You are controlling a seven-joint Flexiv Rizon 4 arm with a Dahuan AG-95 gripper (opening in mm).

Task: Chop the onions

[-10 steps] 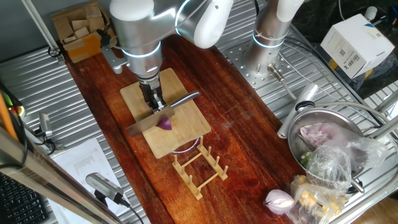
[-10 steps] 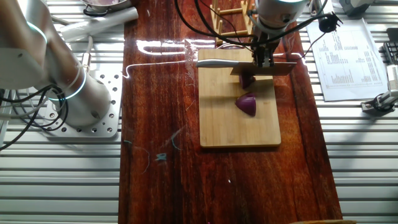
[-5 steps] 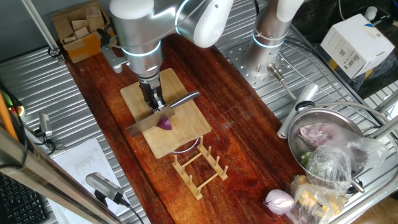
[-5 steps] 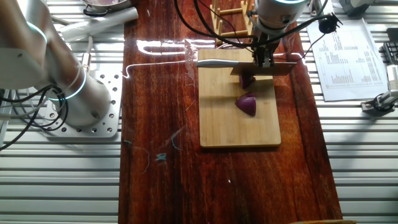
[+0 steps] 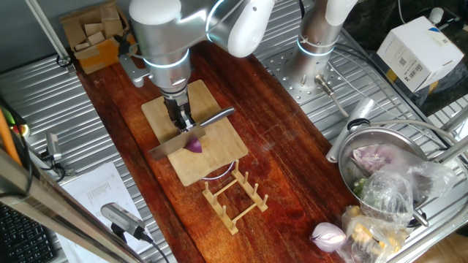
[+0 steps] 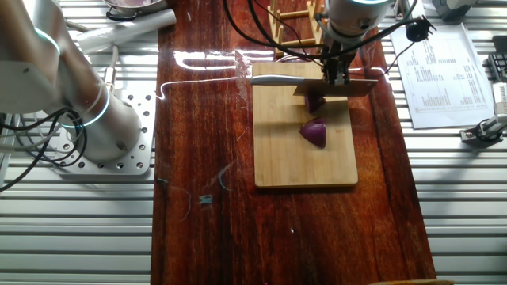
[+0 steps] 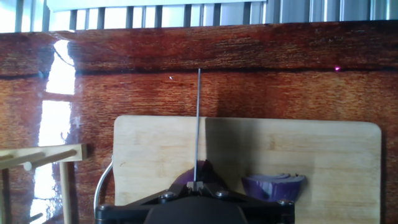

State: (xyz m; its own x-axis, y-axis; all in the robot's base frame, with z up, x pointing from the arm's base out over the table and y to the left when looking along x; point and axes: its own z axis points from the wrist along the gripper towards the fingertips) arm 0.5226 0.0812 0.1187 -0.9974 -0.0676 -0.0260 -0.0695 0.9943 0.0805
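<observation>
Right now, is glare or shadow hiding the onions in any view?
Hand view: window glare streaks the wood at left, off the cutting board; a soft shadow falls beside the cleaver; both onion wedges stay readable. The other fixed view: glare lies beside the board only.

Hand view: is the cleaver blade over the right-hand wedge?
No, the blade sits over the left wedge; the right wedge lies clear beside it.

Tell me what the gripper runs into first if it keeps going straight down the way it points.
The gripper points down, shut on the cleaver. The blade sits over one onion wedge, so that wedge comes first, then the cutting board. Whether the edge already touches the wedge is unclear. The other wedge lies beside it.
</observation>
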